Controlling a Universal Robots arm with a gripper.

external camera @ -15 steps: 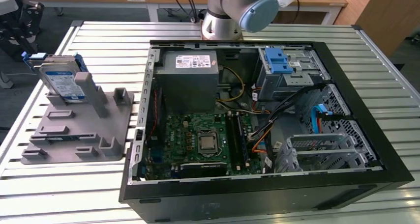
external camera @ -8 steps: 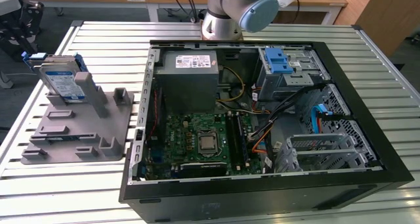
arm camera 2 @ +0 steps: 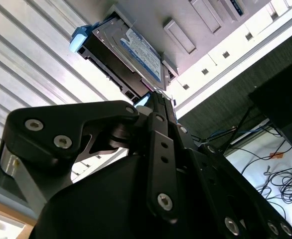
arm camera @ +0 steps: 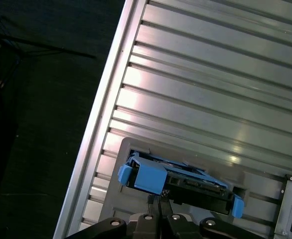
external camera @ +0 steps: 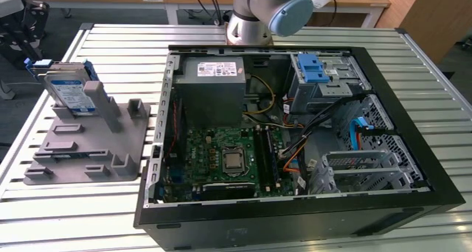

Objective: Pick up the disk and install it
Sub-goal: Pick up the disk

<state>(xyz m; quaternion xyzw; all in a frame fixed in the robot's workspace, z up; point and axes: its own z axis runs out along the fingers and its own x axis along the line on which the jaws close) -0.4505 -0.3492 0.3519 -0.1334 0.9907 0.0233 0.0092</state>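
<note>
The disk (external camera: 70,90), silver with a white-and-blue label and a blue frame, stands on edge in a grey holder (external camera: 81,147) at the exterior view's left. My gripper (external camera: 22,42) hangs dark just beyond the disk's upper end, by the table's edge. In the first wrist view the two fingers meet, so the gripper (arm camera: 158,200) is shut with nothing in it, right at the blue end of the disk (arm camera: 186,181). The second wrist view has the gripper (arm camera 2: 157,94) pointing at the disk (arm camera 2: 136,50), close to its lower corner.
An open computer case (external camera: 413,125) lies on the slatted metal table (external camera: 74,208) at the exterior view's right. It holds a grey power-supply box (external camera: 214,80), a motherboard (external camera: 221,158), a blue latch (external camera: 313,69) and metal drive cages (external camera: 368,169). The arm's base (external camera: 251,20) stands behind it.
</note>
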